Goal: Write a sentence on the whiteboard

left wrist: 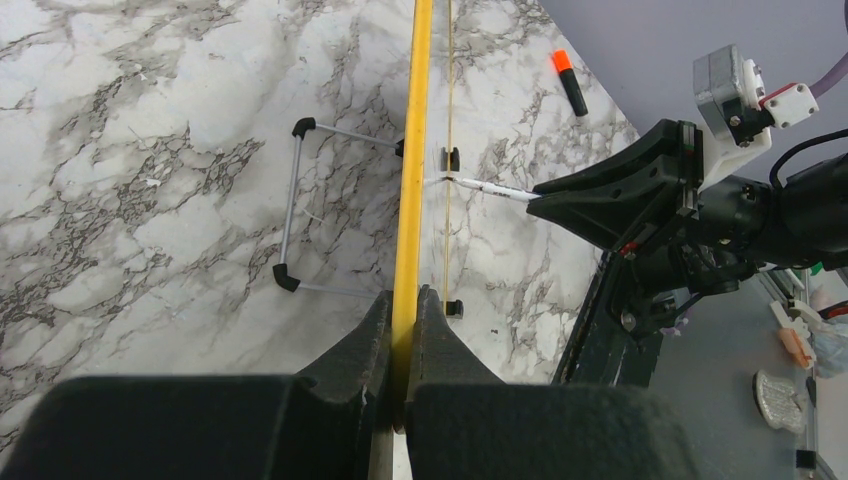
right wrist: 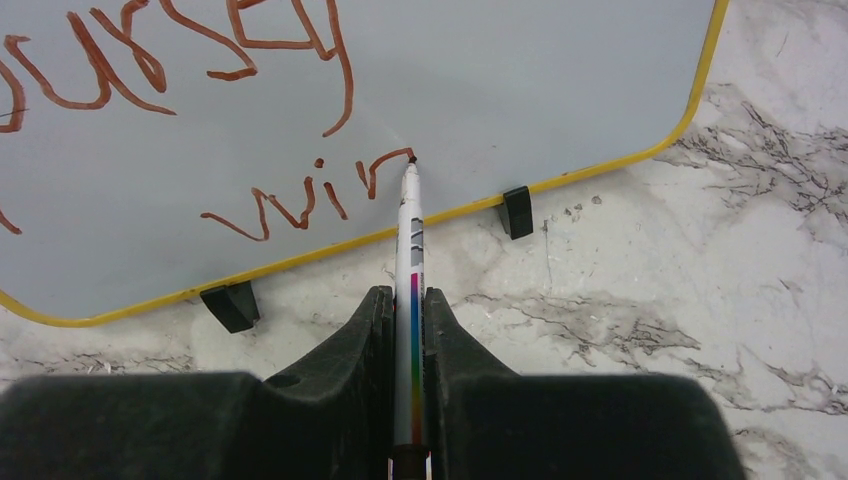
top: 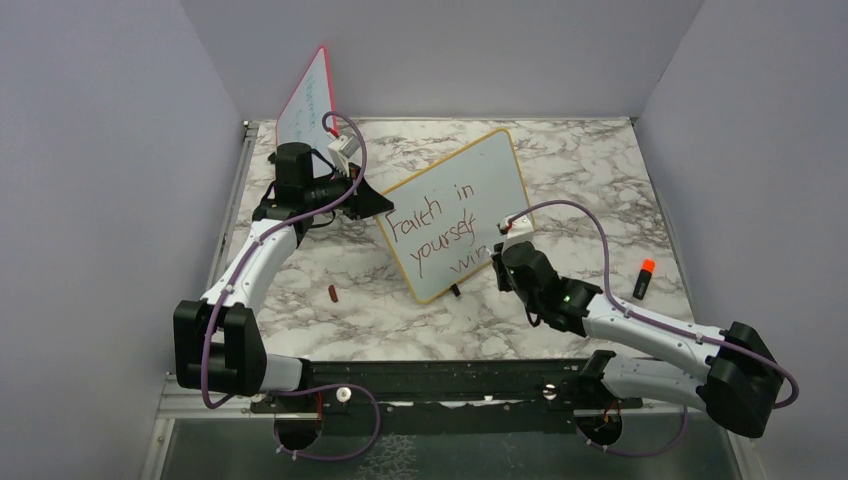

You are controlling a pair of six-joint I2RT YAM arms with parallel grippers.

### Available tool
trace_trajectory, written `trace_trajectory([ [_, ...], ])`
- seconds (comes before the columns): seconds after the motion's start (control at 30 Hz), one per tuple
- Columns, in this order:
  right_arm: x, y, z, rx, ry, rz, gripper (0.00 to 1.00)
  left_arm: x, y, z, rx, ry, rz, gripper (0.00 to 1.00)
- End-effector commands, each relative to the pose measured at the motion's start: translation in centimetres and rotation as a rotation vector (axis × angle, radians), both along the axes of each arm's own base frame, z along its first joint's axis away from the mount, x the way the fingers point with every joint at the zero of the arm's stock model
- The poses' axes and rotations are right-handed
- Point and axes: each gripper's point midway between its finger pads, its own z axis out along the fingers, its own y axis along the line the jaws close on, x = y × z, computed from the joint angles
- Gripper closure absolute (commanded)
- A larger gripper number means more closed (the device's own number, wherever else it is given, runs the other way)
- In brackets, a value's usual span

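A rectangular whiteboard [top: 497, 165] with a yellow-orange frame and rounded corners stands near the middle of the grey-veined white marble tabletop [top: 590, 170]. It is propped on a thin wire stand [left wrist: 287, 278], with small black feet [right wrist: 516, 210] along its lower edge. The black left tool [left wrist: 403, 300] is pressed together on the frame at the board's left side, pinching the edge. The black right tool [right wrist: 408, 300] is clamped on a slim white marker [right wrist: 409, 225] with a rainbow stripe, whose tip touches the board low on its right part. A dark red handwritten sentence [top: 437, 235] runs in three slanted lines: "Faith in", "yourself", and a bottom line reading "win", with the tip at the end of its last stroke. A red-pink-framed board [top: 308, 100] stands at the far left corner. A black pen with an orange cap [top: 643, 279] lies on the tabletop to the right, well apart from the whiteboard.
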Motion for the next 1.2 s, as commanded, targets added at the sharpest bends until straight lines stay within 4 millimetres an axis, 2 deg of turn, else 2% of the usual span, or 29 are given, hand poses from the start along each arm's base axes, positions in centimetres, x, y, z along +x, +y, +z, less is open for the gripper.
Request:
trace_trajectory([
  [0.0,-0.6,0.0,-0.6,0.015,0.050,0.001,0.99,0.8,1.8,-3.7,0.102,0.068,0.095,1.00],
  [0.27,-0.7,-0.3,-0.5,0.013,0.048,-0.007,0.99,0.8,1.9,-3.7,0.102,0.066,0.097,1.00],
  [0.63,1.0,-1.6,2.1,0.040,-0.057,-0.064,0.99,0.8,1.9,-3.6,0.101,0.065,0.096,1.00],
  [1.17,2.0,-1.2,1.6,0.058,-0.052,-0.047,0.99,0.9,1.9,-3.8,0.101,0.070,0.097,1.00],
])
